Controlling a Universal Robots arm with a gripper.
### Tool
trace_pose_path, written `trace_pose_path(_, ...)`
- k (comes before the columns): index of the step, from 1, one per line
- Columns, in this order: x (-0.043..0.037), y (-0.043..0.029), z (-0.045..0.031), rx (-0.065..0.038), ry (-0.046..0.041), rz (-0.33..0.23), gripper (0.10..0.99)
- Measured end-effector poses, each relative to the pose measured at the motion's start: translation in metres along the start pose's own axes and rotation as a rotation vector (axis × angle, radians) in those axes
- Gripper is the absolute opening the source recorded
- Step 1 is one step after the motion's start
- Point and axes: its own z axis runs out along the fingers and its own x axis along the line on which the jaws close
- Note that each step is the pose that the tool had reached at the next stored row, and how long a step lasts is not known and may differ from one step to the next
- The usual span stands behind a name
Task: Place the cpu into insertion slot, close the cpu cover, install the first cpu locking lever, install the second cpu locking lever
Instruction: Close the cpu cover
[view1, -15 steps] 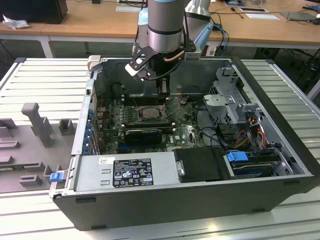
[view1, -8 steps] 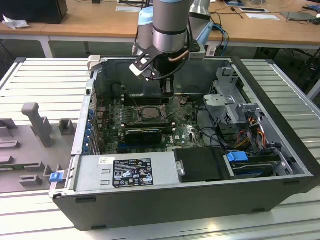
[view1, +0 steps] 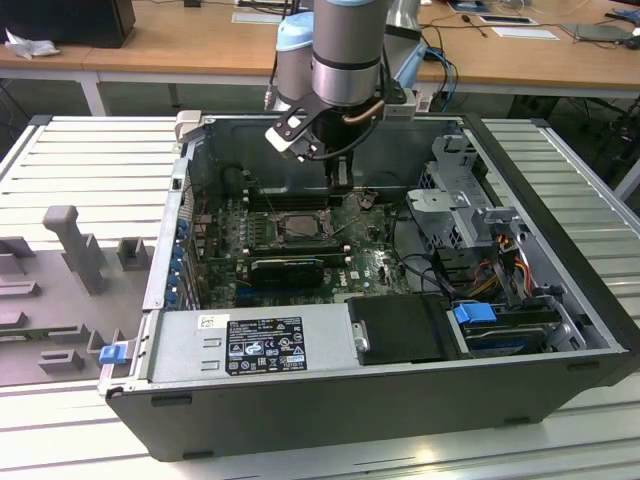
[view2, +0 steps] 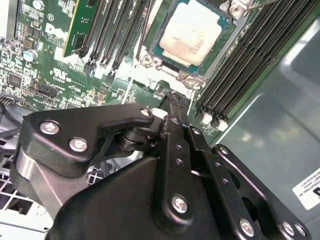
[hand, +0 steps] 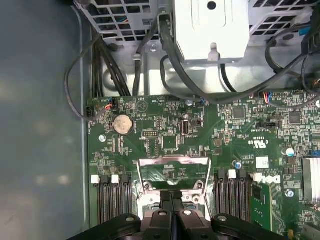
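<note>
The cpu, with a pale silver top, lies seated in the insertion slot on the green board. The cpu cover, a silver frame with a square window, stands swung open away from the slot, between the memory slots. My gripper is shut with its black fingers pressed together and nothing between them, its tip just beside the cover's hinged edge. In the exterior view the gripper hangs inside the case, just to that view's right of the insertion slot. A thin wire lever shows at the socket's far corner.
Black memory slots flank the socket on both sides, one holding a green module. A long black graphics card lies nearer the power supply. A drive cage and cables crowd the case wall beyond the cover.
</note>
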Motion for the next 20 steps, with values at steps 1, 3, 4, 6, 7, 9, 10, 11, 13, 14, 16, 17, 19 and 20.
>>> trace_pose_path(1, 0.0001, 0.0016, 0.0001, 0.000, 0.0000, 0.000, 0.106)
trace_pose_path(3, 0.0002, 0.0037, 0.0002, 0.000, 0.0001, 0.000, 0.106)
trace_pose_path(4, 0.0003, 0.0052, 0.0003, 0.000, 0.0000, 0.000, 0.106)
trace_pose_path(6, 0.0003, 0.0071, 0.0003, 0.000, 0.0000, 0.000, 0.106)
trace_pose_path(7, 0.0004, 0.0083, 0.0004, 0.000, 0.0000, 0.000, 0.106)
trace_pose_path(9, 0.0005, 0.0111, 0.0005, 0.001, 0.0000, 0.000, 0.106)
trace_pose_path(10, 0.0005, 0.0124, 0.0005, 0.001, 0.0000, 0.000, 0.106)
trace_pose_path(11, 0.0006, 0.0131, 0.0006, 0.001, -0.0001, 0.000, 0.106)
trace_pose_path(13, 0.0006, 0.0145, 0.0007, 0.001, 0.0000, 0.000, 0.106)
trace_pose_path(14, 0.0007, 0.0158, 0.0007, 0.001, 0.0000, 0.000, 0.106)
trace_pose_path(16, 0.0007, 0.0172, 0.0008, 0.001, 0.0000, 0.000, 0.106)
trace_pose_path(17, 0.0008, 0.0178, 0.0008, 0.001, 0.0000, 0.000, 0.106)
trace_pose_path(19, 0.0009, 0.0198, 0.0008, 0.001, -0.0001, 0.000, 0.106)
trace_pose_path(20, 0.0009, 0.0204, 0.0009, 0.001, 0.0000, 0.000, 0.106)
